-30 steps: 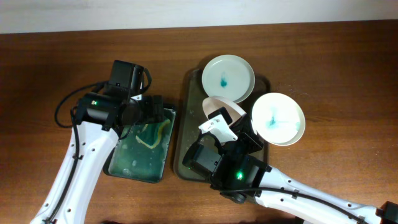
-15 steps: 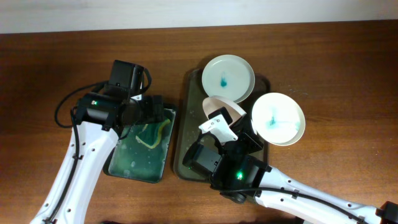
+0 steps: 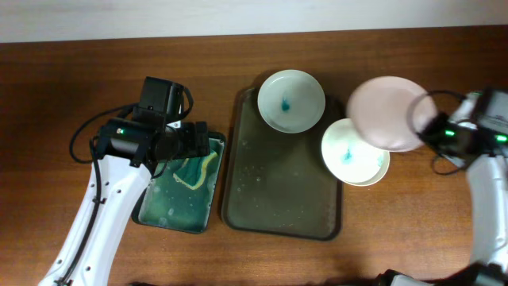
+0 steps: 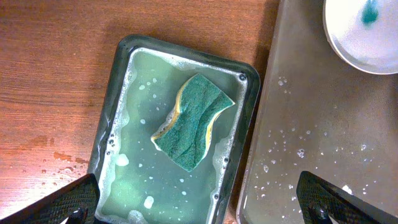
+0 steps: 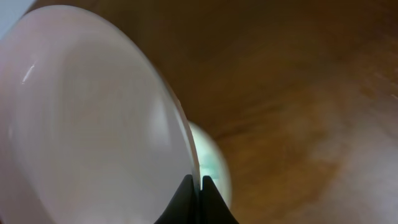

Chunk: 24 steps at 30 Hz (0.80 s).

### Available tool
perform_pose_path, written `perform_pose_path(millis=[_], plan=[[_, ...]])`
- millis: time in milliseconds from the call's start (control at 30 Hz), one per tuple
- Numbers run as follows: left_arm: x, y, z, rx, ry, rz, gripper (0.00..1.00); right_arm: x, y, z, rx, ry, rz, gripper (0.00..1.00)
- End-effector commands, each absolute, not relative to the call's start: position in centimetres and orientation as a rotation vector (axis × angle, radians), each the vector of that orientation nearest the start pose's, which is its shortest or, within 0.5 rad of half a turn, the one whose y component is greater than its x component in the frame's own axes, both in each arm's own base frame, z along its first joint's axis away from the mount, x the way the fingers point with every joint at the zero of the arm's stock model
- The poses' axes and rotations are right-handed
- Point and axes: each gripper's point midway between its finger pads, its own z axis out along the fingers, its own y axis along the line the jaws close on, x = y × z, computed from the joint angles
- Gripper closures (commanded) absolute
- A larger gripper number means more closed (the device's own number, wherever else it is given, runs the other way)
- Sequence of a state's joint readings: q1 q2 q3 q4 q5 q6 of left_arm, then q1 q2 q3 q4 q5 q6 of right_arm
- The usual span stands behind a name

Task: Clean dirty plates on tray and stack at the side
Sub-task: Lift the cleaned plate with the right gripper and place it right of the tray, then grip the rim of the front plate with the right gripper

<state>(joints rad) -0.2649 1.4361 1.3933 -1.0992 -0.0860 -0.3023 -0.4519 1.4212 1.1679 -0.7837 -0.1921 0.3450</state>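
Observation:
The dark olive tray (image 3: 278, 199) lies mid-table, speckled with droplets. One white plate (image 3: 292, 100) with a teal smear sits at its far end; it also shows in the left wrist view (image 4: 364, 34). A second smeared plate (image 3: 353, 156) rests on the tray's right rim, partly off it. My right gripper (image 3: 425, 123) is shut on the rim of a third, clean-looking plate (image 3: 385, 114), held tilted in the air above the second. In the right wrist view my right gripper (image 5: 194, 185) pinches that plate (image 5: 93, 112). My left gripper (image 4: 199, 208) is open over the small green tray.
The small green tray (image 4: 118, 81) holds soapy water and a green-and-yellow sponge (image 4: 189, 121); it lies left of the big tray, as the overhead view (image 3: 151, 213) shows. Bare wooden table (image 3: 413, 230) lies right of the big tray. The left arm's cable (image 3: 79, 139) loops at the left.
My right arm has swung from the front of the tray to the far right, carrying the third plate away from over the tray. The left arm has not moved.

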Motion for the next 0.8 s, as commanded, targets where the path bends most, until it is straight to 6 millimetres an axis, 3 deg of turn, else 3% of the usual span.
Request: perform_pose_path(millis=[0, 100, 200, 300, 367, 467, 533, 600, 667, 733, 767], plan=[[32.9, -6.9, 21.0, -0.083, 2.677, -0.040, 0.01, 31.4, -19.4, 12.9, 1.281, 2.336, 0.236, 0.96], [32.9, -6.9, 21.0, -0.083, 2.677, -0.040, 0.00, 29.1, -22.8, 8.1, 1.500, 2.351, 0.225, 0.96], [32.9, -6.9, 21.0, -0.083, 2.677, -0.040, 0.01, 27.8, -23.3, 3.6, 1.620, 2.416, 0.263, 0.96], [32.9, -6.9, 21.0, -0.083, 2.677, -0.040, 0.01, 27.4, -23.5, 2.3, 1.641, 2.445, 0.232, 0.92], [32.9, -6.9, 21.0, -0.083, 2.677, -0.040, 0.01, 27.8, -23.3, 2.9, 1.628, 2.436, 0.262, 0.47], [32.9, -6.9, 21.0, -0.083, 2.677, -0.040, 0.01, 31.1, -20.6, 7.1, 1.391, 2.389, 0.529, 0.40], [32.9, -6.9, 21.0, -0.083, 2.677, -0.040, 0.01, 32.7, -18.3, 10.4, 1.179, 2.403, 0.533, 0.41], [32.9, -6.9, 21.0, -0.083, 2.677, -0.040, 0.01, 34.1, -14.3, 12.5, 0.908, 2.480, 0.518, 0.42], [32.9, -6.9, 21.0, -0.083, 2.677, -0.040, 0.00, 35.6, -9.9, 12.0, 0.583, 2.606, 0.461, 0.42], [32.9, -6.9, 21.0, -0.083, 2.677, -0.040, 0.01, 37.3, -6.7, 9.8, 0.278, 2.697, 0.319, 0.42], [32.9, -6.9, 21.0, -0.083, 2.677, -0.040, 0.01, 38.0, -6.3, 8.9, 0.195, 2.716, 0.249, 0.42]])
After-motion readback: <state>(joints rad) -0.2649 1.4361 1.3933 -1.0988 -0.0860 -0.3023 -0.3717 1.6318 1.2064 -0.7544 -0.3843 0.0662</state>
